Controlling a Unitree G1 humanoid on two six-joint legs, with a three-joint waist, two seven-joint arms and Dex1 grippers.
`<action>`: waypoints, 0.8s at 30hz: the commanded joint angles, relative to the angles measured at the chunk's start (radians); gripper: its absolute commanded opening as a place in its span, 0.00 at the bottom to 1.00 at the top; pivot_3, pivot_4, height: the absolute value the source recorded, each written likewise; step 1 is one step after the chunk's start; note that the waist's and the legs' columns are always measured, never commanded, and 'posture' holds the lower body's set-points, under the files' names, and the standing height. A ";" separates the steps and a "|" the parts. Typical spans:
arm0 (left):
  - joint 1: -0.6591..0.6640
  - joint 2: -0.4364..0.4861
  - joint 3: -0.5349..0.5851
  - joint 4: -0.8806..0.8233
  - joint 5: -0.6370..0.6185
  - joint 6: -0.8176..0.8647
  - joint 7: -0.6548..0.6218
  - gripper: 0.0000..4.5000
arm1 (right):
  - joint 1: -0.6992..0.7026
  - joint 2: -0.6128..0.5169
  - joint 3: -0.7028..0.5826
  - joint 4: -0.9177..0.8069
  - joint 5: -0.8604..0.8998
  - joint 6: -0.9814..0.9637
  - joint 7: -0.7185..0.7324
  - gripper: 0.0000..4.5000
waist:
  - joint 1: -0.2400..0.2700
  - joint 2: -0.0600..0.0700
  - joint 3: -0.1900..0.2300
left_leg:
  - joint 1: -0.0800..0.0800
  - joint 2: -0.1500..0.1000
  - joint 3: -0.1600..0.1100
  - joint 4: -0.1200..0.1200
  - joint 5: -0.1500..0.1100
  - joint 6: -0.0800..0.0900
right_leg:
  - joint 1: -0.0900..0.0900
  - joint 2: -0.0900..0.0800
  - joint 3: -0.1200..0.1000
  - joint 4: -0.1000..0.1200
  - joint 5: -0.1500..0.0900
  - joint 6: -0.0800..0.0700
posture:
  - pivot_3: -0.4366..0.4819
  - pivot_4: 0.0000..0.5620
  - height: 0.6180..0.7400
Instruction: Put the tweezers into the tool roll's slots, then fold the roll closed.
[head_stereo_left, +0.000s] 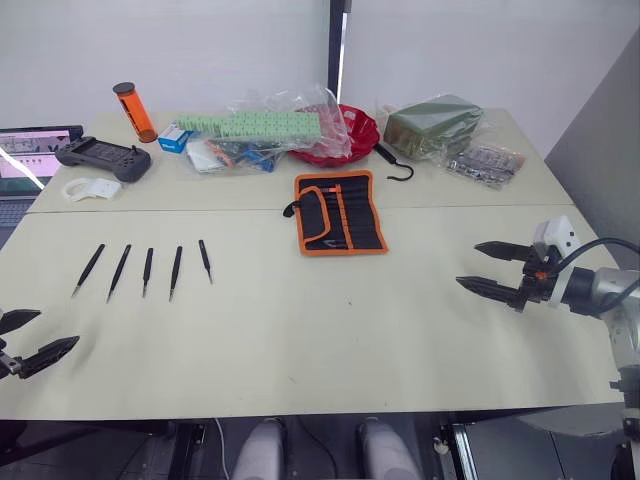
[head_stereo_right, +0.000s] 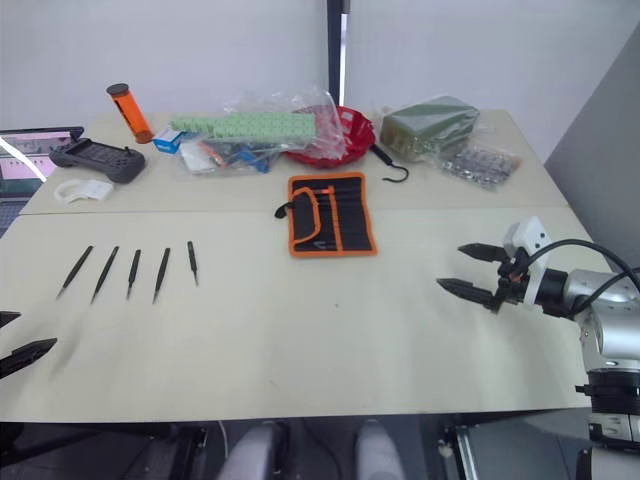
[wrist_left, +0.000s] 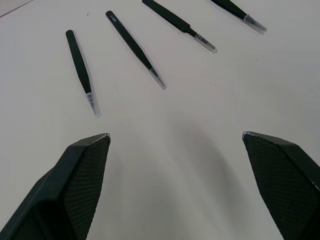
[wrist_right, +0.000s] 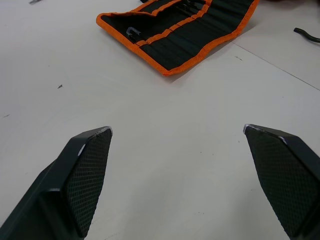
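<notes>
1. I see a big pale table (head_stereo_left: 300, 340) with a smooth, flat top. A thin seam runs across it, and a plain white wall stands behind it.
2. My left gripper (head_stereo_left: 25, 340) hangs low over the near left corner of the table. Its two black fingers are spread wide and hold nothing. Their inner pads (wrist_left: 85, 175) look bumpy, like a tiny net.
3. The tweezers (head_stereo_left: 147, 268) lie flat on the table just ahead of my left gripper, a bit toward the middle. There are five of them, thin, black and pointy, side by side in a row with gaps between.
4. My right gripper (head_stereo_left: 500, 268) hangs over the right side of the table. Its fingers are spread wide too, with nothing in them.
5. The tool roll (head_stereo_left: 339, 213) lies open and flat, ahead of my right gripper and off toward the middle, well apart from it. It is soft black cloth with a bright orange edge.
6. The slots (wrist_right: 175, 37) run in a row across the inside of the roll, under an orange stitched band.
7. Far beyond both grippers, at the back of the table, sit a red bowl (head_stereo_left: 350, 135), crinkly clear bags (head_stereo_left: 265, 128), an orange tube (head_stereo_left: 133, 111) and a black hook (head_stereo_left: 395, 165).
</notes>
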 joint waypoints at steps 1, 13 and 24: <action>0.013 0.013 0.036 -0.024 -0.034 0.028 -0.020 1.00 | -0.021 -0.001 -0.010 -0.008 0.006 -0.014 -0.002 0.99 | 0.000 0.000 0.000 | 0.000 0.000 0.000 0.000 0.000 0.000 | 0.000 0.000 0.000 0.000 0.000 0.000 | 0.48 0.27 1.00; 0.021 -0.200 0.150 -0.706 -0.331 0.428 0.284 1.00 | -0.159 0.245 0.033 -0.231 0.132 0.343 -0.286 0.99 | -0.001 -0.001 0.000 | 0.000 0.001 -0.001 0.001 0.000 0.000 | 0.000 0.000 0.000 0.004 0.000 0.000 | 0.48 0.27 1.00; -0.091 -0.299 -0.121 -1.012 -0.403 0.571 0.515 1.00 | -0.352 0.635 0.128 -0.173 0.076 0.630 -0.788 0.99 | 0.001 -0.002 -0.001 | 0.000 -0.001 -0.003 0.002 0.000 0.000 | -0.001 0.000 0.000 0.007 0.001 -0.002 | 0.48 0.27 1.00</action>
